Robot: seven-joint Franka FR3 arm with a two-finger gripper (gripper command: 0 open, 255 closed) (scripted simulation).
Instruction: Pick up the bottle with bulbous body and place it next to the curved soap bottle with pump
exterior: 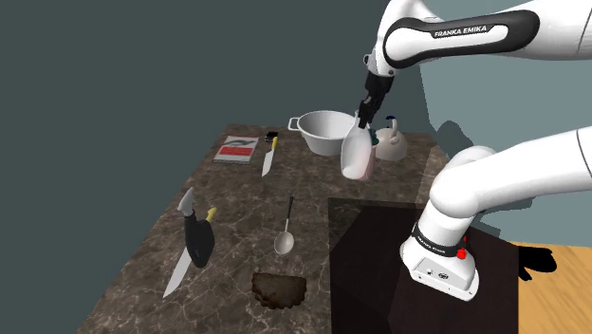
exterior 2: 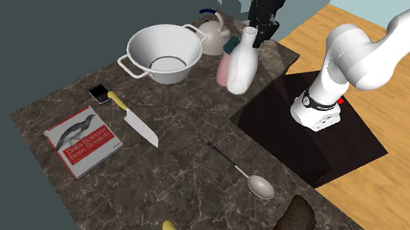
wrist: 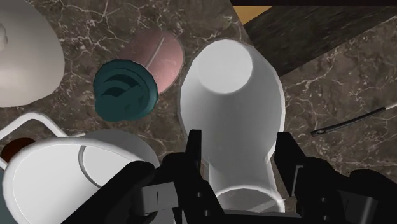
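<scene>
In the shoulder view, the near left of the dark marbled stone counter [exterior: 242, 204] carries a long grey knife [exterior: 176, 273]. A black curved object tipped in light grey lies just beside it, close to the counter's left edge. Farther back lies a flat book with a red and grey cover [exterior: 235, 149]; its title print is too small to read. Just right of the book is a kitchen knife with a yellow handle [exterior: 268, 155].

A metal spoon with a thin dark handle [exterior: 286, 235] lies mid-counter, and a brown crumbly lump [exterior: 278, 290] sits at the near edge. The stretch between the spoon and the far things is bare. At the far side stands a white two-handled pot [exterior: 321, 131].

Right of the pot, the all-black gripper [exterior: 364, 116] hangs from the white arm [exterior: 474, 33], which is lettered "FRANKA EMIKA". Its fingers [wrist: 195, 156] clasp the narrow neck of the white bottle with a bulbous body [exterior: 355, 154]. The bottle tilts slightly; whether its base touches the counter I cannot tell. Just beside it on the right stands a pink soap bottle with a teal pump top [wrist: 127, 89], then a white kettle [exterior: 390, 144].

The white bottle is close to the counter's right edge, where the dark box stand [exterior: 379, 256] begins. Wooden floor [exterior: 560, 285] lies beyond.
</scene>
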